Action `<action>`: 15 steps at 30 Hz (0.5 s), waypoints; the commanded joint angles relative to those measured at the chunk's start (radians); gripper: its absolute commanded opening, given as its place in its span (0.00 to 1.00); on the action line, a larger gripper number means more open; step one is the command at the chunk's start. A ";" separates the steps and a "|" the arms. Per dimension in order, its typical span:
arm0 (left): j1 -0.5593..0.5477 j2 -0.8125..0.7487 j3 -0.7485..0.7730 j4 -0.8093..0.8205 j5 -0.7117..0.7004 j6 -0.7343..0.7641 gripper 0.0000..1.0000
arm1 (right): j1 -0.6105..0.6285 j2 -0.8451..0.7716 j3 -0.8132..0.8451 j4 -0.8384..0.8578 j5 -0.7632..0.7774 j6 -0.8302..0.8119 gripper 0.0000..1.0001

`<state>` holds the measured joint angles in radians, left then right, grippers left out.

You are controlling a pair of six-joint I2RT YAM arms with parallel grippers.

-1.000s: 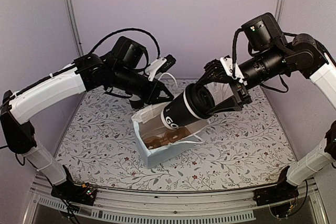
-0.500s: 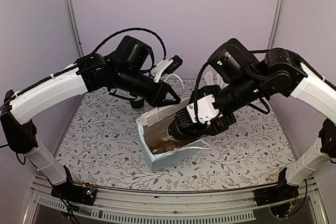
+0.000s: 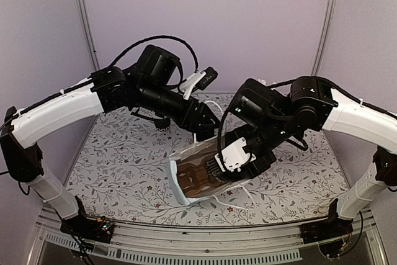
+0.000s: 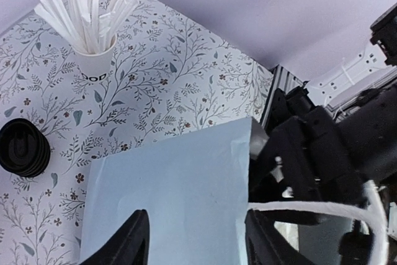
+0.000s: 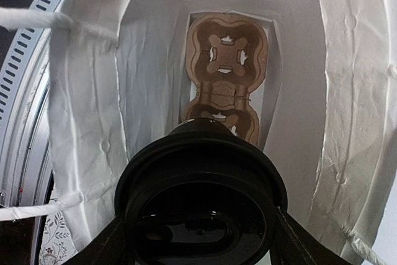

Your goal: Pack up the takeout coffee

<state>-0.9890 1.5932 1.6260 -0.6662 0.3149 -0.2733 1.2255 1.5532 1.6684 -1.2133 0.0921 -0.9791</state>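
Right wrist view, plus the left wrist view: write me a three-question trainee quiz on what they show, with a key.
1. True or false: the right hand holds the coffee cup.
2. What lies at the bottom of the bag? A) napkins B) a cardboard cup tray C) a spoon
3. Fill in: the white cup on the table holds paper-wrapped ____.
Key: 1 true; 2 B; 3 straws.
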 commanded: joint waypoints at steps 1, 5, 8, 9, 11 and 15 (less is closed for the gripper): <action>-0.017 -0.116 0.017 0.109 0.072 -0.011 0.63 | 0.019 -0.030 -0.046 -0.003 0.047 0.018 0.45; -0.001 -0.174 -0.022 0.147 -0.001 0.007 0.72 | 0.046 -0.046 -0.071 0.016 0.080 0.005 0.45; 0.076 -0.163 -0.087 0.143 -0.060 0.018 0.73 | 0.057 -0.064 -0.094 0.055 0.108 -0.015 0.45; 0.106 -0.154 -0.121 0.154 -0.059 0.021 0.73 | 0.057 -0.071 -0.106 0.063 0.105 -0.019 0.45; 0.168 -0.131 -0.201 0.201 -0.041 0.035 0.72 | 0.059 -0.091 -0.146 0.101 0.100 -0.028 0.45; 0.240 -0.045 -0.316 0.294 0.013 0.056 0.69 | 0.058 -0.135 -0.238 0.175 0.117 -0.057 0.45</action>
<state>-0.8143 1.4330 1.4250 -0.4343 0.3016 -0.2523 1.2781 1.4704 1.5043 -1.1297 0.1802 -1.0008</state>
